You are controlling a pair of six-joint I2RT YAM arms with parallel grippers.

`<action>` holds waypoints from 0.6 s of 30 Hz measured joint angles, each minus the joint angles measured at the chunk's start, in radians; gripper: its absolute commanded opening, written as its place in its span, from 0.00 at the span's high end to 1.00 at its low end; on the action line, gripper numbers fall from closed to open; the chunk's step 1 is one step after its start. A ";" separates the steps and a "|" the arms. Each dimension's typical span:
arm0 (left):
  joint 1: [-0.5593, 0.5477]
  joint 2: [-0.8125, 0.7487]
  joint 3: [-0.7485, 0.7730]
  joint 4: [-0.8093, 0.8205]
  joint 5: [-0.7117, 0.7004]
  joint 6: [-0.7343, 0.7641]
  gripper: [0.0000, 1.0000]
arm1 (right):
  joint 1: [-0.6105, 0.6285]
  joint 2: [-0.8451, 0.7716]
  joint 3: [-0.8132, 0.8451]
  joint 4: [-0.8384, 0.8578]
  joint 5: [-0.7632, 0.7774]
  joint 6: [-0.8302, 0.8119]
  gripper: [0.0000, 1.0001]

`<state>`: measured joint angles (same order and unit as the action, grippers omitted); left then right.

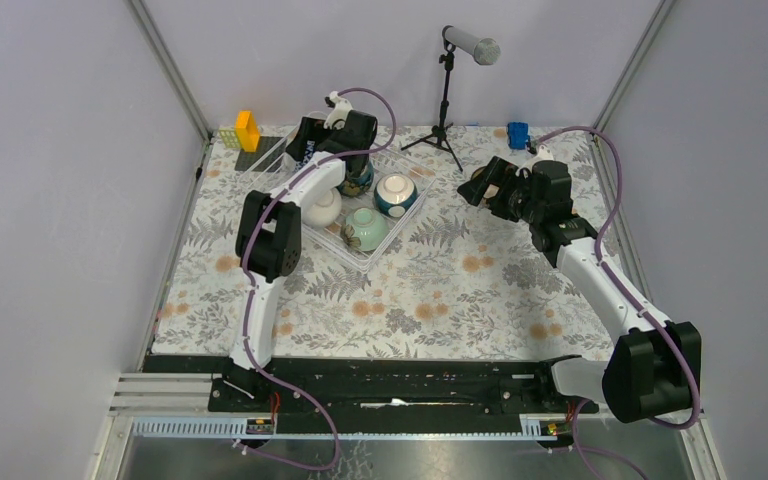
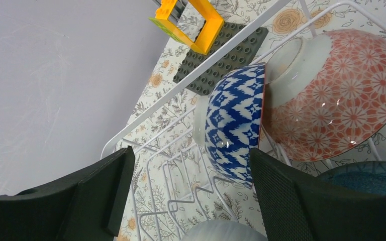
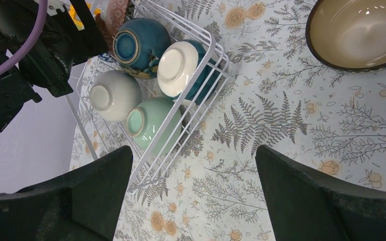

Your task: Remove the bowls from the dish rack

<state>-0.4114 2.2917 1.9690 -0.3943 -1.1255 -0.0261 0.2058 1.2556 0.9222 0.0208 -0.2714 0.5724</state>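
The dish rack (image 1: pixel 392 232) is a white wire tray (image 3: pixel 181 131) at the back left of the table. Several bowls sit in it upside down or on edge: dark teal (image 3: pixel 140 42), teal with a white foot (image 3: pixel 181 63), white (image 3: pixel 113 95) and pale green (image 3: pixel 151 120). My left gripper (image 2: pixel 191 191) hangs open over the rack's far end. The blue-white bowl (image 2: pixel 233 125) stands on edge just inside its right finger (image 2: pixel 281 196), leaning on a red patterned bowl (image 2: pixel 342 95). My right gripper (image 3: pixel 193 196) is open over bare cloth. A brown bowl (image 3: pixel 362 32) rests upright on the table beyond it.
Orange and yellow-green blocks (image 2: pixel 196 25) sit on a dark grey studded plate (image 2: pixel 221 55) behind the rack. A microphone stand (image 1: pixel 447 100) and a blue object (image 1: pixel 517 133) stand at the back. Grey walls close in both sides.
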 measured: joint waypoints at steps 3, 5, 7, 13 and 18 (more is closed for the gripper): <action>0.001 0.000 0.002 0.001 0.013 0.000 0.03 | 0.000 0.000 -0.002 0.000 0.000 0.000 0.00; 0.000 0.000 0.002 0.003 0.022 -0.002 0.01 | 0.000 0.000 -0.003 0.000 0.000 -0.001 0.01; 0.002 0.003 0.002 0.007 0.048 -0.004 0.01 | 0.000 0.000 -0.003 0.000 0.000 -0.002 0.00; 0.021 0.009 0.002 0.007 0.076 0.000 0.01 | 0.000 0.000 -0.003 0.001 0.000 -0.004 0.00; 0.024 0.014 0.002 0.008 0.072 0.004 0.13 | 0.000 0.000 -0.004 0.001 0.000 -0.007 0.00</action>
<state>-0.3874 2.3062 1.9713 -0.3859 -1.0534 -0.0223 0.2058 1.2556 0.9184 0.0216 -0.2710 0.5655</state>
